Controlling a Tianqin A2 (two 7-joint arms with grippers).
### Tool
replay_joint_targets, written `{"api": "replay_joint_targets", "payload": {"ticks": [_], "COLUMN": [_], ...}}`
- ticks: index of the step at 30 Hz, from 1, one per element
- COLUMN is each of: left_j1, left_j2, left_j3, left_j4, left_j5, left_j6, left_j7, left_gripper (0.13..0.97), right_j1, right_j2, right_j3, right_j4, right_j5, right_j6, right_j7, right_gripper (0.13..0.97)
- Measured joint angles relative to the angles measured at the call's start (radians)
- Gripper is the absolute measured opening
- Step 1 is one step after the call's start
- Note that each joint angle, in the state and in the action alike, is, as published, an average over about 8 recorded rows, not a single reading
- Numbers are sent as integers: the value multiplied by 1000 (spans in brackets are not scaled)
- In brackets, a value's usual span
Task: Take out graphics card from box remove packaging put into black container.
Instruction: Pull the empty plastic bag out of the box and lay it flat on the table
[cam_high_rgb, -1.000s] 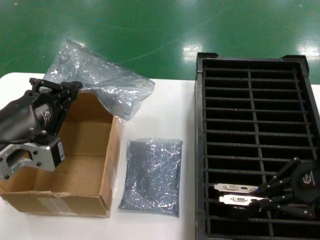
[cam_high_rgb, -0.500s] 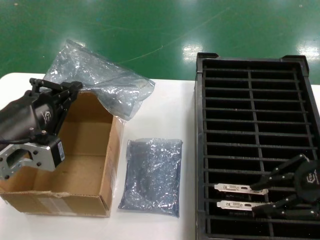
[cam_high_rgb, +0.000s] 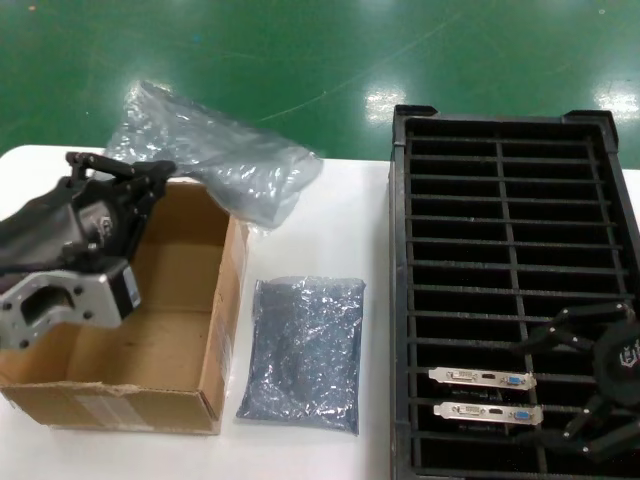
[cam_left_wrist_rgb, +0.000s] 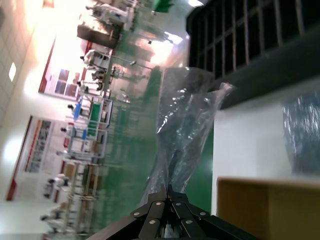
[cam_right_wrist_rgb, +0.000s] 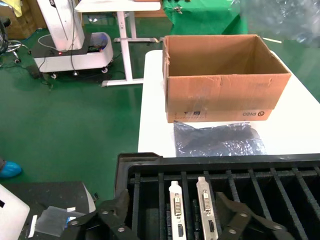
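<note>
Your left claw (cam_high_rgb: 150, 170) pinches the packaging (cam_high_rgb: 215, 155) above the box (cam_high_rgb: 170, 300); your right claw (cam_high_rgb: 560, 395) hangs spread over two graphics cards (cam_high_rgb: 485, 395) in the black container (cam_high_rgb: 500, 130).

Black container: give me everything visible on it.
The black container is a large rectangular black plastic-looking tray at the table's right end, ribbed into two columns of narrow slots. Two graphics cards stand on edge in adjacent near slots, silver brackets up; every other visible slot is empty. The right gripper hovers over its near right part, fingers open, touching neither card.
</note>
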Motion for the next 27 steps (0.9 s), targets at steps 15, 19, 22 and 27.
{"api": "replay_joint_targets", "payload": {"ticks": [15, 19, 22, 27], "left_j1": [-183, -174, -152, -105], "left_j2": [464, 578, 624, 657], "left_j3": [-153, -165, -142, -66], "left_j4": [-41, -41, -42, -42], "left_j5": [49, 119, 173, 268], "left_j6": [553, 682, 726, 715], "left_j7": [-591, -757, -878, -1082], "left_gripper": [138, 138, 138, 138], "right_j1": [0, 0, 1, 1], "right_j2": [1, 1, 1, 1], "right_j3": [-1, -2, -2, -2], "right_j4": [0, 0, 0, 0], "right_j5": [1, 1, 1, 1], "right_j6": [1, 1, 1, 1], "right_j7": [0, 0, 0, 0], "right_gripper": [811, 852, 893, 932]}}
